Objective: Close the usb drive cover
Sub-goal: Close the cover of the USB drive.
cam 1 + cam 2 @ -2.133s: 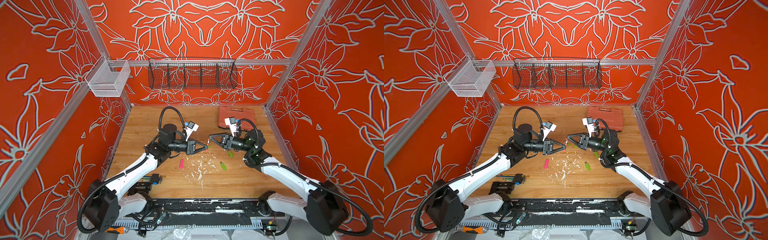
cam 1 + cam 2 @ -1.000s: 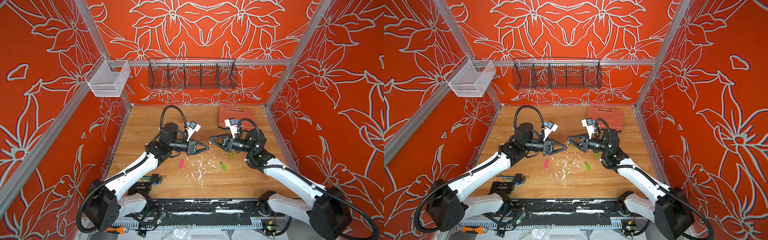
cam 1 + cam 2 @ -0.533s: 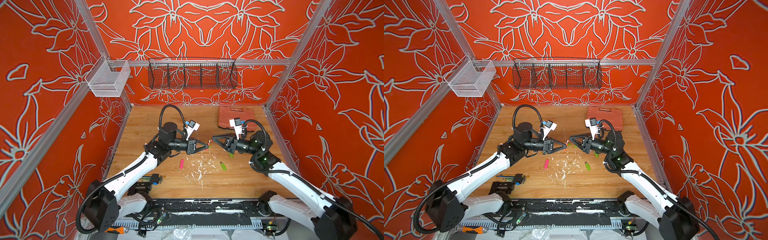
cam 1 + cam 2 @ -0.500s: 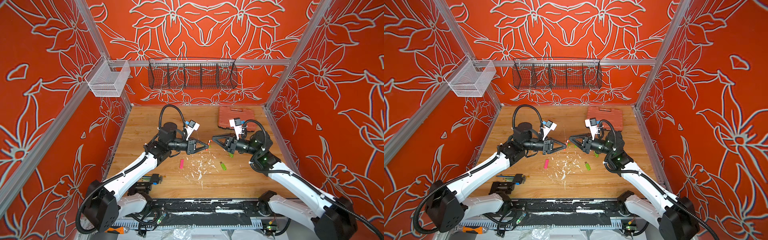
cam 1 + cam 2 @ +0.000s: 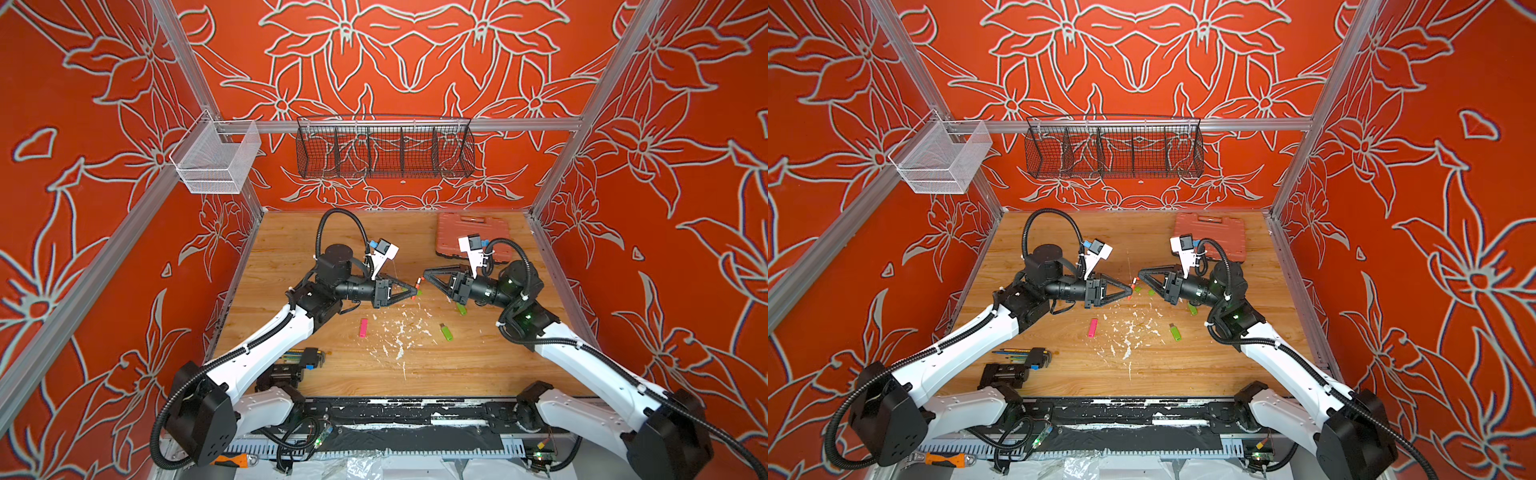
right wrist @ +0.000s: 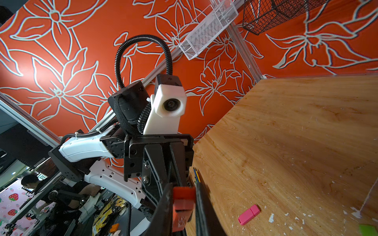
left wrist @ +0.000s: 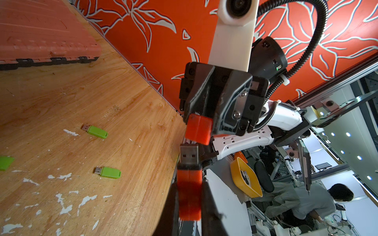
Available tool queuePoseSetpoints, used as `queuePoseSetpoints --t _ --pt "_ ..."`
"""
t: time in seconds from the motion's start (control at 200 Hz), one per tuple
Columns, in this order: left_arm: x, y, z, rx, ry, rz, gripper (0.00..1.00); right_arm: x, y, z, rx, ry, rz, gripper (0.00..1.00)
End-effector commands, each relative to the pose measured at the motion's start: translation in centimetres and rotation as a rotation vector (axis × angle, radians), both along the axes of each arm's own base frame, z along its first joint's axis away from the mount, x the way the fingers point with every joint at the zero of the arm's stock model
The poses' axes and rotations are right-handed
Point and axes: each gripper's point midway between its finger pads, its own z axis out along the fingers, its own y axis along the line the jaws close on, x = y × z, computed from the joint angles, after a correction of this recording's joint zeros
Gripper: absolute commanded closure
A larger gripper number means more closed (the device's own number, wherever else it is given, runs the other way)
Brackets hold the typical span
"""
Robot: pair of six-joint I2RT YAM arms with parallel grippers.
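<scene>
Since two seconds ago the right arm (image 5: 582, 355) has swung its elbow outward. The left gripper (image 5: 414, 294) is clamped on the orange usb drive (image 7: 189, 183), and the right gripper (image 5: 425, 277) on its cover (image 7: 198, 130), held just short of the bare plug, above the paint-flecked wooden tabletop (image 5: 457, 365) within orange floral walls (image 5: 395, 62).

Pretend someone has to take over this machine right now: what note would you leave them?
Left gripper: shut on the orange USB drive, metal plug bare, held above the table.
Right gripper: shut on the orange cap, facing the plug, just short of it.
Done: both parts picked up and brought tip to tip.
Left: line up the cap and push it over the plug.
</scene>
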Motion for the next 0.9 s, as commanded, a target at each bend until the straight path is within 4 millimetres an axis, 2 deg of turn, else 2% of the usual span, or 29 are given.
queuePoseSetpoints --t 0.0,0.245,0.576,0.826,0.891 --pt "-0.3 0.1 1.4 -0.031 -0.045 -0.01 0.98 0.0 0.1 2.2 0.03 -0.073 0.014 0.86" --pt "-0.2 -0.1 1.6 -0.045 -0.048 -0.021 0.98 -1.0 0.8 2.0 0.043 -0.064 0.105 0.85" --pt "-0.3 0.0 1.7 -0.041 -0.053 -0.018 0.98 -1.9 0.8 1.3 0.007 -0.062 0.141 0.85" --pt "0.0 -0.2 3.9 -0.089 -0.134 -0.014 0.98 -1.9 0.8 1.5 0.039 -0.054 0.146 0.85" --pt "0.3 -0.3 4.6 -0.109 -0.162 -0.009 0.98 -1.9 0.8 1.8 0.051 -0.058 0.145 0.8"
